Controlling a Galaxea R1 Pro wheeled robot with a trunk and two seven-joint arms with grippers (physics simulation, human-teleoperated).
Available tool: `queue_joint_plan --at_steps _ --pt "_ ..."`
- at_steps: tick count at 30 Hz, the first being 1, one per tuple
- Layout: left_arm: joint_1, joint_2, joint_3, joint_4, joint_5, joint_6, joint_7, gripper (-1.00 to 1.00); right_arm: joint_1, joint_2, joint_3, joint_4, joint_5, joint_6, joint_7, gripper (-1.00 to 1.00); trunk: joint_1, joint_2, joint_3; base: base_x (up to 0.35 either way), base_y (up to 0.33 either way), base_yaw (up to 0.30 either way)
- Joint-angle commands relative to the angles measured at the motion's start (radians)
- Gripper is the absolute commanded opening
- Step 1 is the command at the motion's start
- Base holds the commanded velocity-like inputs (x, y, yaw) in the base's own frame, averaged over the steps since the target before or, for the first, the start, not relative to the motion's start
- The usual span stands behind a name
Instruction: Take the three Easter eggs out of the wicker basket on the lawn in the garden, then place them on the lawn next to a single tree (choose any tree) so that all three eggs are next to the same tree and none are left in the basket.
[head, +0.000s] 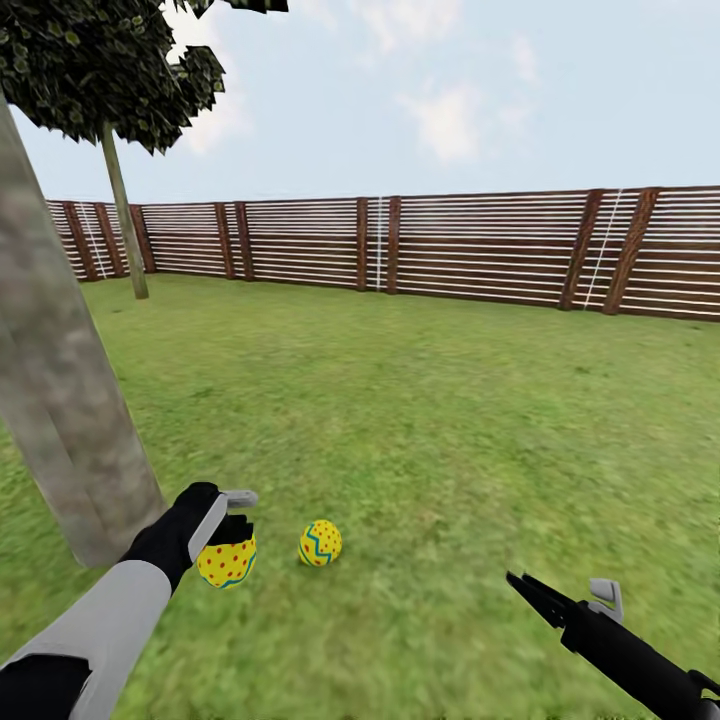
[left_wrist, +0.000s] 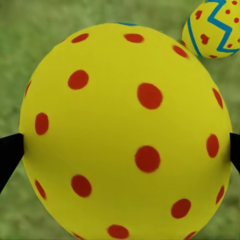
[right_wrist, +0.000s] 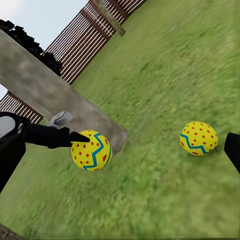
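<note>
Two eggs are seen near the trunk (head: 60, 400): one (head: 227, 562) is held in the left hand (head: 232, 528) just above the lawn (head: 430, 420), the other (head: 320, 543) lies just right. The right hand (head: 560, 598), well right, is spread and holds nothing.

The left tool (head: 232, 522) hides the top of its held egg (head: 227, 563); the trunk (head: 60, 400) is cut off above.

One dotted yellow egg (head: 227, 562) is held near the trunk (head: 60, 400); another egg (head: 320, 543) lies on grass.
</note>
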Motion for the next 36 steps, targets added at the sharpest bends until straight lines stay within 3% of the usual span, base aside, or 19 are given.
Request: queue_joint_plan --at_steps 1,36 --pt "-0.001 0.001 -0.007 -0.001 0.010 0.003 0.008 -1.00 -0.001 0.000 -0.001 0.000 -0.004 0.007 0.001 1.00 0.000 -0.001 -0.005 0.000 0.000 0.000" --pt "0.001 0.001 -0.008 -0.001 0.008 -0.026 0.007 -1.00 -0.001 0.001 0.008 0.000 -0.003 0.007 0.000 1.00 0.016 -0.009 -0.140 0.000 0.000 0.000"
